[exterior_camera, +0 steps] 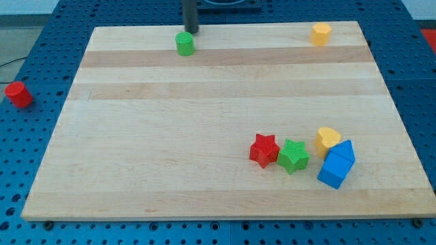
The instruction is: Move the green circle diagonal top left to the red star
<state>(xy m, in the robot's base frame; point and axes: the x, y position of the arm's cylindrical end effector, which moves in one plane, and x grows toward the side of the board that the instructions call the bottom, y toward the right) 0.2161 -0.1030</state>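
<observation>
The green circle is a short green cylinder near the top edge of the wooden board, left of centre. My tip stands just above and slightly right of it, close to or touching it. The red star lies at the lower right of the board, far from the green circle. A green star sits right against the red star's right side.
A yellow heart and two blue blocks cluster right of the green star. A yellow hexagon sits at the top right. A red cylinder lies off the board on the blue table at the left.
</observation>
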